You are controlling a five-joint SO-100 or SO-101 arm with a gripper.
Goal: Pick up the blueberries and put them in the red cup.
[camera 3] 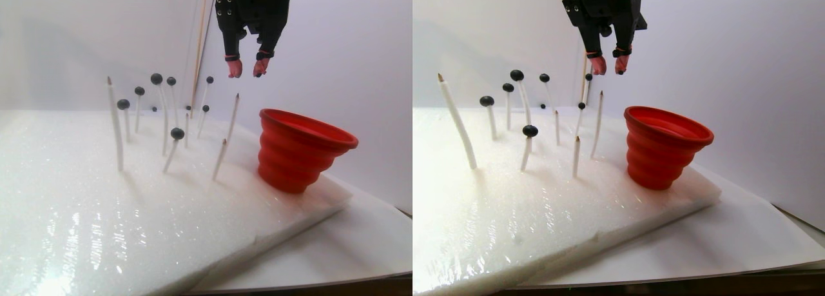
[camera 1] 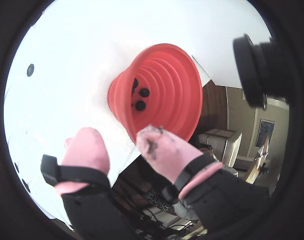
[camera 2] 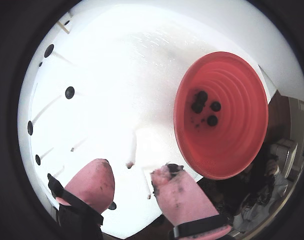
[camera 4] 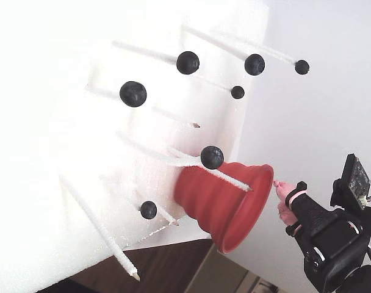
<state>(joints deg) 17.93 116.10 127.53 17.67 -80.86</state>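
Wrist view: the red cup [camera 2: 242, 145] sits at two o'clock holding four blueberries [camera 2: 212, 120]; my gripper [camera 2: 133, 181] hangs spread and empty at six. Several blueberries [camera 3: 177, 133] remain on white sticks [camera 3: 115, 125], I judge.

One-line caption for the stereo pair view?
Open gripper hovers above blueberries on white sticks, beside the red cup.
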